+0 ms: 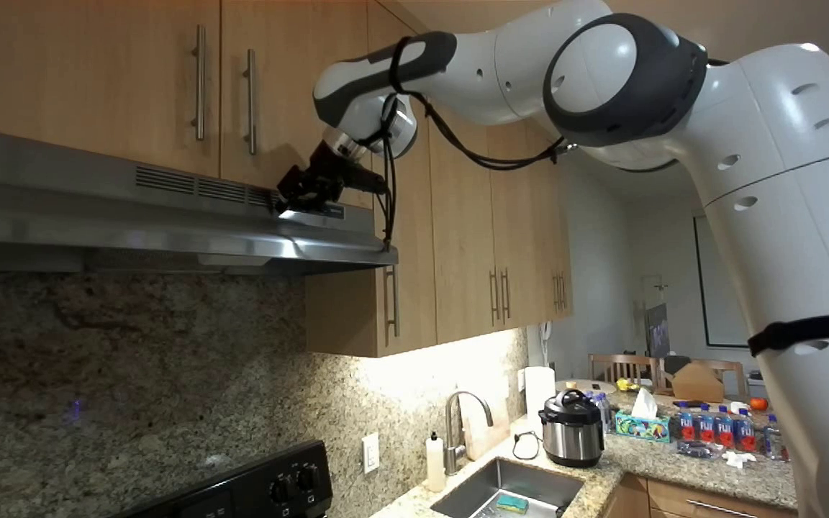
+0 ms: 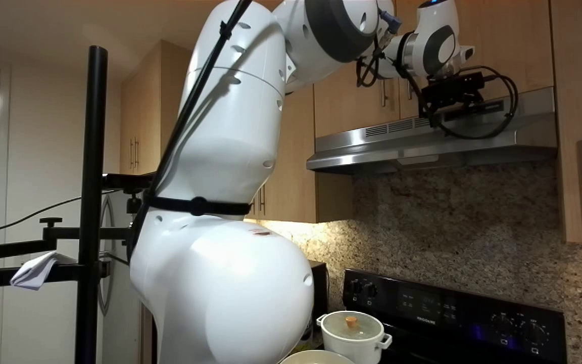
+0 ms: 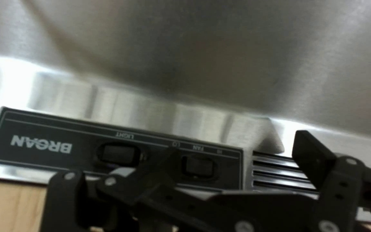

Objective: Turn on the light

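Note:
The black control panel (image 3: 85, 145) on the range hood (image 1: 98, 223) appears upside down in the wrist view. Its LIGHT switch (image 3: 118, 154) is a dark rocker near the panel's middle, with the FAN switch (image 3: 199, 166) to the right. My gripper (image 3: 237, 149) is open, its fingers wide apart and nothing held. The left finger (image 3: 159, 170) crosses the panel between both switches; whether it touches cannot be told. The right finger (image 3: 312, 158) is over the vent slots. In both exterior views the gripper is at the hood's front face. The hood's light lens (image 2: 419, 160) looks unlit.
Wooden cabinets with a bar handle (image 1: 251, 101) rise directly above the hood. The hood's lip (image 1: 285, 248) juts out below the gripper. A cable loop (image 2: 503, 121) hangs from the wrist. A white pot (image 2: 354, 338) stands on the stove below.

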Available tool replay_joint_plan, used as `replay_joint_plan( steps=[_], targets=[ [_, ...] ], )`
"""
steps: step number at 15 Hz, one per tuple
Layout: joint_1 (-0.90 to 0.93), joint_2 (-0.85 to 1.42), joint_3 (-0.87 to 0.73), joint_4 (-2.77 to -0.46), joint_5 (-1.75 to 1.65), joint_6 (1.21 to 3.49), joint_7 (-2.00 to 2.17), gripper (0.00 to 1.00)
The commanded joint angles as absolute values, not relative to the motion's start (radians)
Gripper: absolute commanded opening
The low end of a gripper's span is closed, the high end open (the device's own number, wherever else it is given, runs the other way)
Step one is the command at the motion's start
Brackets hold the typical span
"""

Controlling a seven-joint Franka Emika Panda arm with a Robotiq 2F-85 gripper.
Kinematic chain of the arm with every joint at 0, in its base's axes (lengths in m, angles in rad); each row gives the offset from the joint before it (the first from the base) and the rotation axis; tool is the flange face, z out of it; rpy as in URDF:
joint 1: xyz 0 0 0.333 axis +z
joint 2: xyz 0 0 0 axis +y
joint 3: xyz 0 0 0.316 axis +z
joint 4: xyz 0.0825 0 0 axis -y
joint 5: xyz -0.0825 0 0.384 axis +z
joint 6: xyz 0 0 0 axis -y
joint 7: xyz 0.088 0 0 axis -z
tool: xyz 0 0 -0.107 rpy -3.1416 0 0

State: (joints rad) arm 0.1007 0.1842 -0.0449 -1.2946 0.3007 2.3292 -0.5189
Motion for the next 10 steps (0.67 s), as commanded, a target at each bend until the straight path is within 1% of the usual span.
replay_joint_plan(
  steps=[1, 4, 10],
  targets=[
    [0.101, 0.156, -0.041, -1.338, 0.322, 2.343, -0.513, 1.0],
    [0.101, 0.135, -0.041, -1.367, 0.33, 2.355, -0.515, 1.0],
    [0.118, 0.04, -0.047, -1.524, 0.289, 2.472, -0.412, 1.0]
  ],
)
